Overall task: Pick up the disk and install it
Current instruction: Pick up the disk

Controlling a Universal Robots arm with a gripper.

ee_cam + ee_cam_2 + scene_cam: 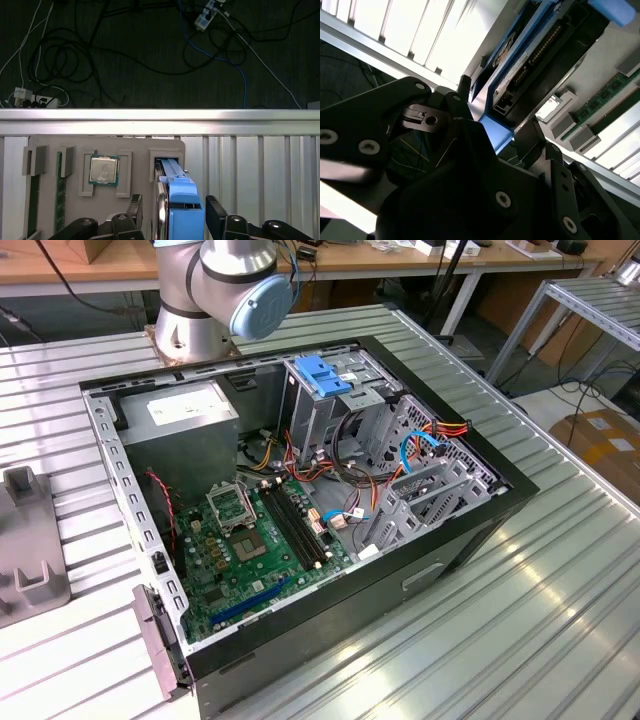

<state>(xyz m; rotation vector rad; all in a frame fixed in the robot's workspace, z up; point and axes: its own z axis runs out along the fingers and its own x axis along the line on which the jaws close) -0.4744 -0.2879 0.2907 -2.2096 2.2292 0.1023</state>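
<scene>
A ribbed metal desk (560, 570) carries an open computer case (470, 535) in the exterior view, motherboard up, with the arm (235, 280) rising from its base beyond the case's far corner. In the first wrist view a grey parts tray (135, 147) lies on the same slatted surface near its edge, and past that edge is a dark floor strewn with cables (125, 50). The disk (181, 197) stands on edge in a slot of this tray, not yet lifted and well apart from the case it is meant for. Its blue rails frame the grey body, and its long axis seems to run up out of the slot toward the wrist, though the steep angle makes that hard to be sure of. The gripper (173, 200) sits directly over it, and the jaws are spread a little wider than the disk's thin dimension and straddle it, one on each flat face. On one side a strip of tray shows between finger and disk. On the other side the finger is just beside the blue rail, and I cannot tell if it touches. The second wrist view shows the disk's blue corner (495, 132) between the black fingers (465, 92). A processor chip (103, 170) and memory sticks (60, 195) sit in neighbouring pockets, clear of the jaws.
</scene>
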